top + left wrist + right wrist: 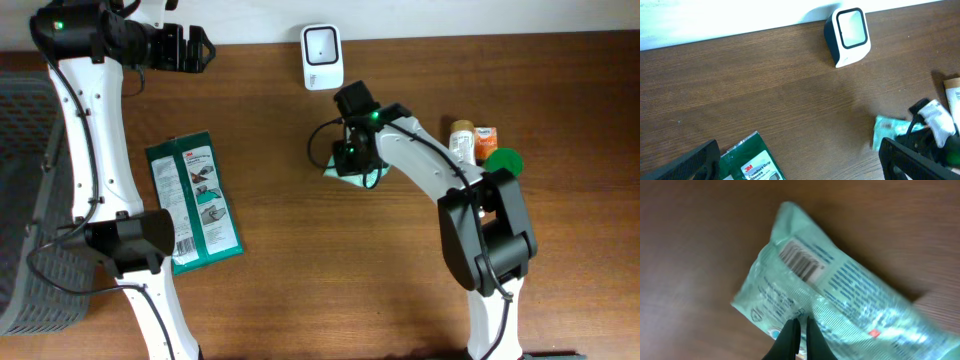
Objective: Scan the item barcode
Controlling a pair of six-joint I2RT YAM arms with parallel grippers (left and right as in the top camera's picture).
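Observation:
The item is a pale green plastic packet (850, 295) with its barcode (801, 260) facing my right wrist camera. It lies or hangs just over the wood below the white scanner (322, 57). My right gripper (801, 322) is shut on the packet's crimped edge, with the thin film pinched between the black fingers. The overhead view has the packet (352, 174) mostly hidden under that gripper (352, 150). My left gripper (200, 50) stands wide open at the back left, holding nothing. Its camera shows the scanner (850, 35) and the packet (889, 130).
A dark green 3M gloves pack (195, 200) lies flat on the left. A grey basket (30, 200) stands at the left edge. A small bottle (461, 140), an orange box (486, 142) and a green round lid (503, 162) sit on the right.

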